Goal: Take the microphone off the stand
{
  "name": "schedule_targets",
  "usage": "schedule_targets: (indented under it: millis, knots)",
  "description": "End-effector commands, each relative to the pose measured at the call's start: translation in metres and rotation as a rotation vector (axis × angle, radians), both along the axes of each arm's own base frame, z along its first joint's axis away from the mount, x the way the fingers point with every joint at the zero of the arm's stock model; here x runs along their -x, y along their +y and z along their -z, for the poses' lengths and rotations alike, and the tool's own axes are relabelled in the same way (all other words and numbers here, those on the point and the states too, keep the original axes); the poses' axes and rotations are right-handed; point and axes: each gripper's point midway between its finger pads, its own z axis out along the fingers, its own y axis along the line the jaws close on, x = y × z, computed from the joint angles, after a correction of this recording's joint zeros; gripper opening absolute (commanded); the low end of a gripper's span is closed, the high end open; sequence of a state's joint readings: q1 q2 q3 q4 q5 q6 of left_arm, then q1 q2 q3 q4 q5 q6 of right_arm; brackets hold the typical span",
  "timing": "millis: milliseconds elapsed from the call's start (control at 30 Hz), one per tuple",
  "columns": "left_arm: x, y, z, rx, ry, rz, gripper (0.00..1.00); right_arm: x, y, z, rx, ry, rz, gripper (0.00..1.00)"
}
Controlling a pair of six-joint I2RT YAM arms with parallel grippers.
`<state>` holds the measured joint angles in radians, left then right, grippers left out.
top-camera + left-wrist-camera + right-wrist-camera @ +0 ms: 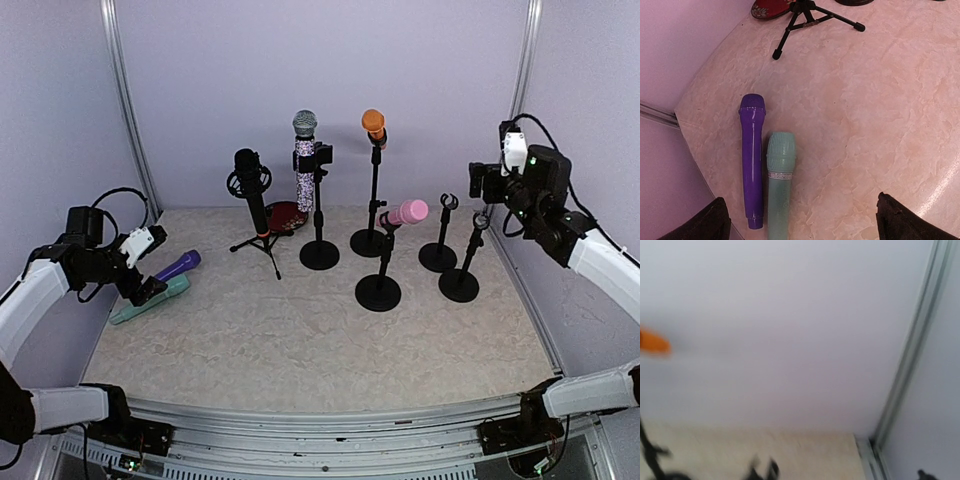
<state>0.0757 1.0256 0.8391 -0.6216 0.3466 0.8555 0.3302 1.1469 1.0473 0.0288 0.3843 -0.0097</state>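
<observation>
The counter [300, 340] carries six stands. Four, between the two hands, hold a black microphone [250, 175], glittery microphone [305, 150], orange microphone [374, 124] and pink microphone [405, 213]. Two bare stands [459, 270] sit near the right hand [487, 182]; that hand is spread. A purple microphone [752, 160] and a teal microphone [780, 190] lie side by side beneath the spread, empty left hand [150, 288]. Likely two are removed and four are left.

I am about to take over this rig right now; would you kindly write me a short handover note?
Left hand: open, empty, over the teal microphone and purple microphone lying side by side near the left edge of the table.
Right hand: raised at the right, nothing visibly held; open.
Done: those two look removed; two empty stands at the right.
Left: black microphone, silver-headed microphone, orange microphone, pink microphone, each in its stand.
</observation>
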Motion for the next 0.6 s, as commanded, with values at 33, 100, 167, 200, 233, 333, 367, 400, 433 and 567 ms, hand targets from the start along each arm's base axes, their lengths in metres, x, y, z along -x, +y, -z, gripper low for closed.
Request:
schedule_targets:
  millis: [33,100,167,200,233,333,367,400,433,567]
  knots:
    - [0.0,-0.012,-0.015,0.049,-0.023,0.038,0.99,0.026,0.045,-0.055,-0.042,-0.063,-0.226,1.0]
    - [0.001,-0.014,-0.015,0.067,-0.016,0.043,0.99,0.036,0.08,-0.055,-0.02,-0.049,-0.346,1.0]
    - [0.002,-0.017,-0.015,0.087,-0.006,0.044,0.99,0.051,0.114,-0.052,-0.032,-0.03,-0.455,1.0]
    - [0.002,-0.018,-0.016,0.094,-0.005,0.046,0.99,0.055,0.122,-0.05,-0.042,-0.023,-0.473,1.0]
    - [0.002,-0.018,-0.016,0.098,-0.004,0.047,0.99,0.063,0.134,-0.047,-0.049,-0.018,-0.502,1.0]
    - [0.002,-0.02,-0.017,0.107,-0.005,0.057,0.99,0.082,0.17,-0.034,-0.04,0.006,-0.549,1.0]
    - [0.002,-0.021,-0.018,0.109,-0.006,0.058,0.99,0.083,0.177,-0.025,-0.029,0.032,-0.544,1.0]
    - [0.002,-0.021,-0.018,0.109,-0.005,0.059,0.99,0.083,0.183,-0.016,-0.017,0.055,-0.536,1.0]
    - [0.001,-0.021,-0.019,0.111,-0.007,0.059,0.99,0.081,0.187,-0.008,-0.008,0.077,-0.522,1.0]
    - [0.001,-0.023,-0.022,0.116,-0.01,0.063,0.99,0.068,0.186,0.023,0.036,0.152,-0.44,1.0]
